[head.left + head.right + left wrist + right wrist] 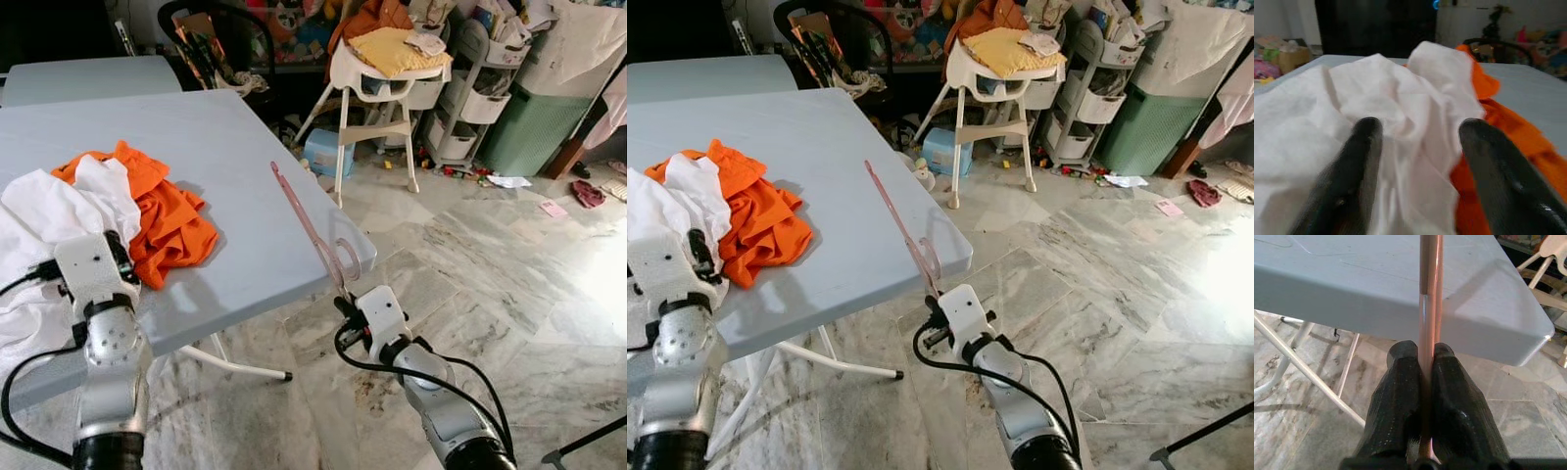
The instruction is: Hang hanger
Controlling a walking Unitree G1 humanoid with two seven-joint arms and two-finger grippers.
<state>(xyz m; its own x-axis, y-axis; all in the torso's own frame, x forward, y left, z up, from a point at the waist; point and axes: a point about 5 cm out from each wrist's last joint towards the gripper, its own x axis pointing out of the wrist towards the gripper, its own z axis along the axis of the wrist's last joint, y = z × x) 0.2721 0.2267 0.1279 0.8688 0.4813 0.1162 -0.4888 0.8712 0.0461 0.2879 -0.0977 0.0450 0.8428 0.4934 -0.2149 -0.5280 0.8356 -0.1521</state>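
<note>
No brand, label or writing can be read anywhere. At the lower centre of the left eye view, the right gripper (340, 294) is seen pressed shut on the lower end of a pink plastic hanger (306, 227); in the right wrist view the two black fingers (1396, 401) are clamped flat against the thin pink strip (1428, 308), which runs up between them. The hanger is held on a slant, rising from the gripper toward the upper left over the near corner of the grey folding table (245, 157), with its looped part just above the fingers at the table's edge.

At the lower left, the left gripper (1418, 161) is held with its fingers spread wide and nothing between them, just over a crumpled white garment (44, 211) on the table. An orange garment (167, 220) lies touching the white one, to its right.

Marble floor tiles (490, 284) fill the right of the frame. Farther back, at the upper centre, a white high chair (377, 83) heaped with yellow cloth is seen, with a white storage trolley (470, 98) and a green bin (534, 122) to its right.
</note>
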